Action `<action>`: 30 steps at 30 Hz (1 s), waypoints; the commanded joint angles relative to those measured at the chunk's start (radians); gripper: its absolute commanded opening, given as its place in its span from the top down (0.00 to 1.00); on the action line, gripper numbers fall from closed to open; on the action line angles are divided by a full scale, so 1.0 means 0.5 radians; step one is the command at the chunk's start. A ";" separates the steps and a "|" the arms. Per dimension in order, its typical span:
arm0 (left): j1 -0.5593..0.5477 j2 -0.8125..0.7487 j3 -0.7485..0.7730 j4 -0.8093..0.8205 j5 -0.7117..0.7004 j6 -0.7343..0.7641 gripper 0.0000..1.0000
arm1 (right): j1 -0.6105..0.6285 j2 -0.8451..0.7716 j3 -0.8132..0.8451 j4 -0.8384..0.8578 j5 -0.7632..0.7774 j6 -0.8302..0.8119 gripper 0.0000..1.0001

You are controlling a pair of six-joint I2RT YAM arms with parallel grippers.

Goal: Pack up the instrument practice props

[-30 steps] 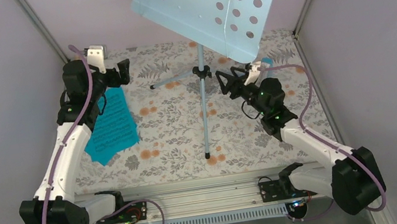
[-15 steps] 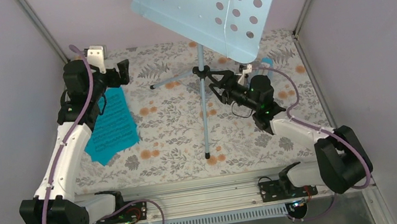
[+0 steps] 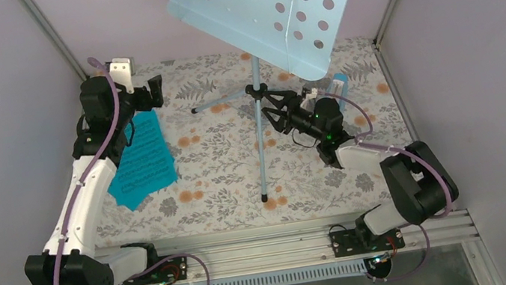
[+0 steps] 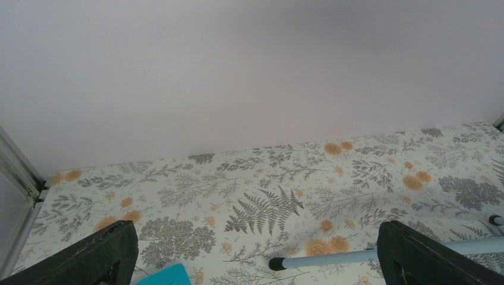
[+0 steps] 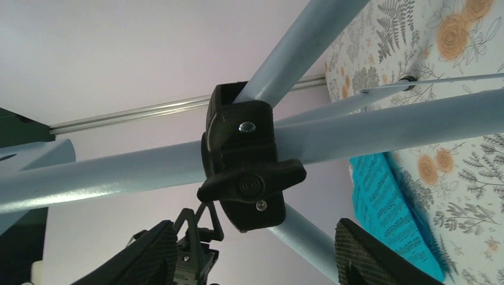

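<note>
Pale-blue metal music stand (image 3: 260, 122): upright at mid-table on the floral table cover (image 3: 217, 174). Its perforated desk (image 3: 267, 4) is tilted and sits high above the tripod. Not yet packed.

Black clamp hub (image 5: 249, 172), where the legs meet the pole: the right gripper (image 3: 271, 107) sits at it. Its jaws stand part-way apart on either side of the hub, no contact shows in the wrist view, and nothing is held.

Left gripper (image 3: 152, 93): jaws at full spread and empty, above the cover at far left, well apart from the stand.

Turquoise sheet-music pages (image 3: 143, 159): flat on the cover, partly under the left arm.

Small pale-blue shape (image 3: 338, 80): just beyond the right wrist. It may be the metronome, but too much of it is hidden to tell.

Hazards, as judged:
- Toppling. The broad desk makes the stand top-heavy, so a sideways nudge at the hub could tip it toward a wall or over the pages.
- Poor purchase. The hub is lumpy, with a knob facing the wrist camera. Jaws closing on the knob or a corner could slip off or twist the stand.
- Sliding. The thin legs rest on smooth cloth, so a push before the grip is firm may skate the tripod away.
- No second support. The left gripper is too far away to steady the pole.
</note>
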 commanded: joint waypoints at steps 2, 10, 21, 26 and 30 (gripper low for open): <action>-0.002 -0.044 0.038 -0.012 -0.016 0.022 0.00 | -0.028 0.077 0.069 0.199 0.048 0.173 0.39; -0.002 -0.044 0.040 -0.011 -0.012 0.022 0.00 | -0.053 0.169 0.097 0.272 0.077 0.269 0.44; -0.002 -0.040 0.036 -0.011 -0.003 0.021 0.00 | -0.110 0.181 0.175 0.176 0.076 0.229 0.55; -0.003 -0.037 0.038 -0.013 -0.003 0.022 0.00 | -0.118 0.194 0.185 0.173 0.061 0.230 0.66; -0.004 -0.038 0.040 -0.010 0.000 0.021 0.00 | -0.125 0.194 0.185 0.172 0.056 0.226 0.76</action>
